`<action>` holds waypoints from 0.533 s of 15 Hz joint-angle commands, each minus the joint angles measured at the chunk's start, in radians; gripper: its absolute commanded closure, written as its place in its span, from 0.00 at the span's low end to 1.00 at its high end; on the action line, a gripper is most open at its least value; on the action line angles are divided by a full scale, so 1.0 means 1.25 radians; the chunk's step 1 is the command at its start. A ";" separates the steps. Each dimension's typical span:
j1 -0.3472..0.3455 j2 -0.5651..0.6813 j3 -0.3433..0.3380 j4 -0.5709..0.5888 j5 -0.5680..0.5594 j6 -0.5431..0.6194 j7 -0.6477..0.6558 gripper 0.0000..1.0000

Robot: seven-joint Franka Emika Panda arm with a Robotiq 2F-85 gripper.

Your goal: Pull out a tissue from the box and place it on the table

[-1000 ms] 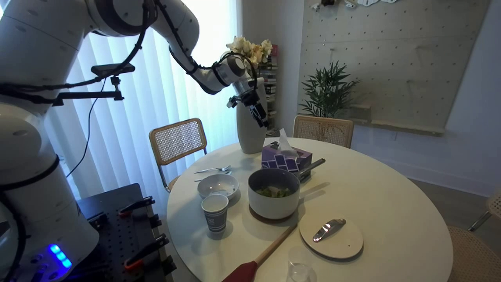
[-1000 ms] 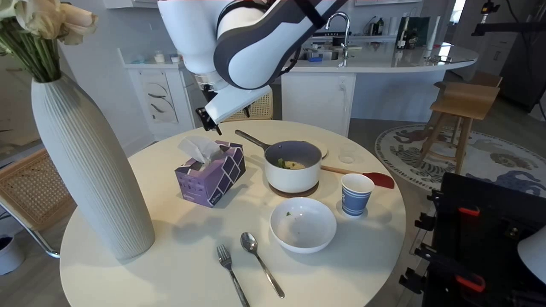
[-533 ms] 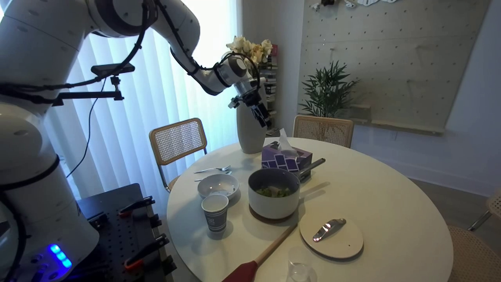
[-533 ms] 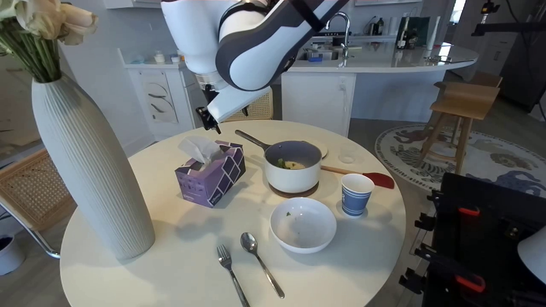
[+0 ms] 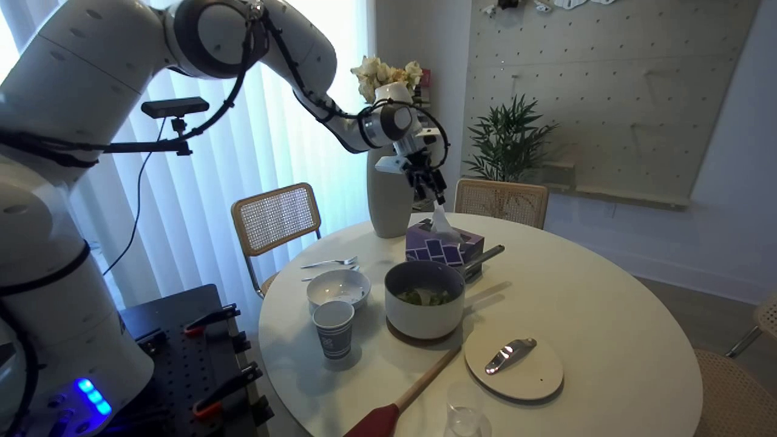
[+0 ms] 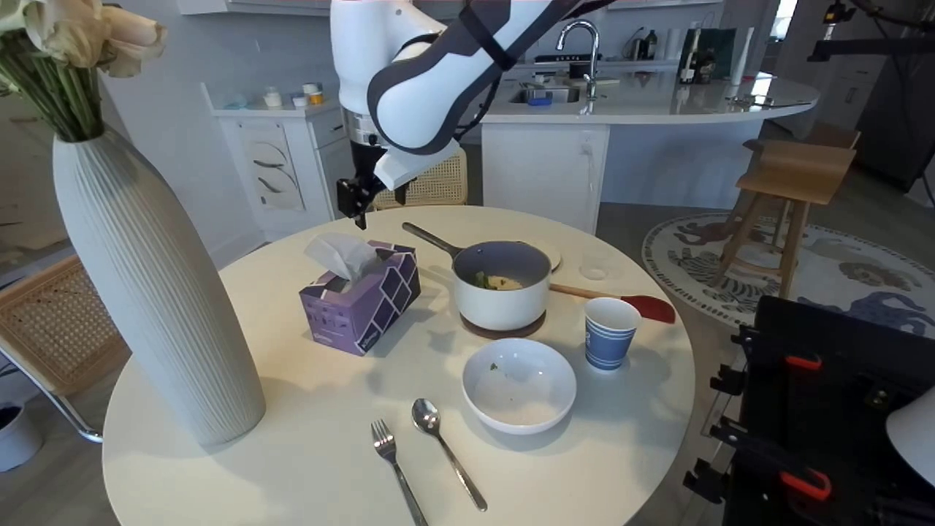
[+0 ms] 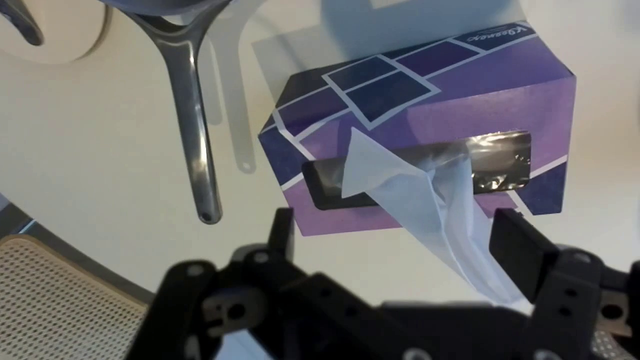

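Note:
The purple-blue patterned box [image 5: 432, 251] stands on the white round table [image 5: 595, 297], behind the pot; it also shows in an exterior view [image 6: 340, 321] and in the wrist view [image 7: 480, 100]. A white tissue [image 5: 444, 224] sticks up out of its slot, also visible in an exterior view [image 6: 345, 254]. In the wrist view the tissue [image 7: 420, 200] rises toward the camera, its upper part lying between the open fingers in the picture, nearer the right finger. My gripper [image 7: 400, 237] is open and holds nothing. In an exterior view the gripper [image 5: 430, 199] is just above the tissue's tip.
A pot [image 5: 425, 303] with its handle [image 7: 192, 125] pointing past the box stands close by. A tall vase [image 6: 161, 292] stands beside the box. A bowl [image 6: 518, 387], a paper cup [image 6: 611, 332], a fork, a spoon, a plate [image 5: 516, 370] and a red spatula [image 5: 379, 420] lie around.
In both exterior views the arm has shifted and the wrist has turned. The gripper has come nearer to above the tissue's tip. The box, tissue and tableware have not moved.

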 commanded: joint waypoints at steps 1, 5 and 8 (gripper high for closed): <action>-0.028 0.074 0.030 0.095 0.132 -0.018 -0.197 0.00; -0.042 0.141 0.047 0.176 0.205 -0.065 -0.367 0.00; -0.025 0.184 0.023 0.234 0.188 -0.101 -0.413 0.00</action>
